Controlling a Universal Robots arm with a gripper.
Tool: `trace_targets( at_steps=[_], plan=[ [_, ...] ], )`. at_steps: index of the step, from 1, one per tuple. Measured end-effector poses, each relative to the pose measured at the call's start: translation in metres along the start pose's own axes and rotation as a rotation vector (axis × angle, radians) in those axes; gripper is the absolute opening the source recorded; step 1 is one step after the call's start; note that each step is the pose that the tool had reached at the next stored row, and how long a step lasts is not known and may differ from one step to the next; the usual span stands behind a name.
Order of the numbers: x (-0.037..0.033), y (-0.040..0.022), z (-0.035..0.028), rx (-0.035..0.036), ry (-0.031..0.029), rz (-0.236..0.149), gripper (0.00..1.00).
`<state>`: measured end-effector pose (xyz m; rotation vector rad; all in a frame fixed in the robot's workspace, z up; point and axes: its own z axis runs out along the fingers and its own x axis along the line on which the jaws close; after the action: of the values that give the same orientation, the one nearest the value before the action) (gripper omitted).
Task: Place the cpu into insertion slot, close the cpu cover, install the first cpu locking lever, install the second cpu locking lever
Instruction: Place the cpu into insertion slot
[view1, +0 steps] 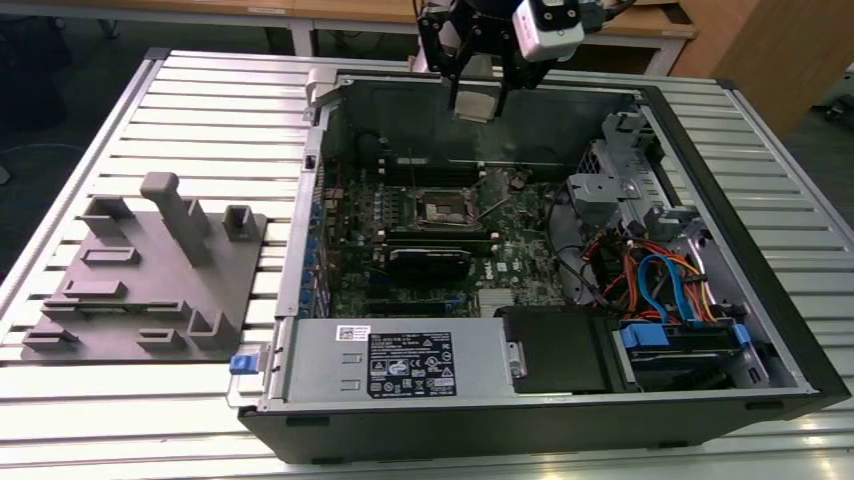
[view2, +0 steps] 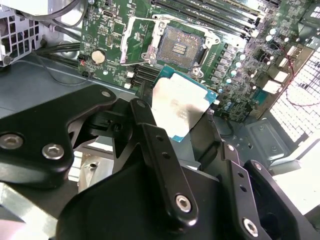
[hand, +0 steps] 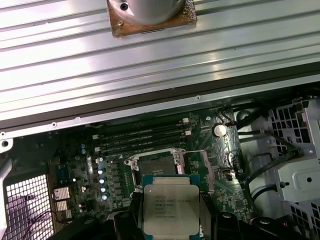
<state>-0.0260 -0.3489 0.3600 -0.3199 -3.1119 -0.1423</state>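
I see the arm (view1: 467, 35) coming down from the top edge of the exterior view, wrist pointed straight down and the gripper (view1: 477, 100) at its lower end. In the second wrist view, the two black fingers (view2: 150, 135) are clamped from either side on the chip (view2: 180, 107), gripping its edges. It sits level between them, in the air, metal top towards the wrist.

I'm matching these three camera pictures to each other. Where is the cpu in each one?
Exterior view: the cpu hangs under the arm, above the case at its far wall.
Second wrist view: the cpu appears right next to the insertion slot.
First wrist view: the cpu borders the insertion slot.
Shared landmark: the insertion slot.
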Motion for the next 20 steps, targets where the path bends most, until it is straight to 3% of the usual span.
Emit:
trace_targets(
  at_steps=[20],
  plan=[
    [0.0000, 0.0000, 0.0000, -0.0004, -0.0016, 0.018, 0.54]
  ],
)
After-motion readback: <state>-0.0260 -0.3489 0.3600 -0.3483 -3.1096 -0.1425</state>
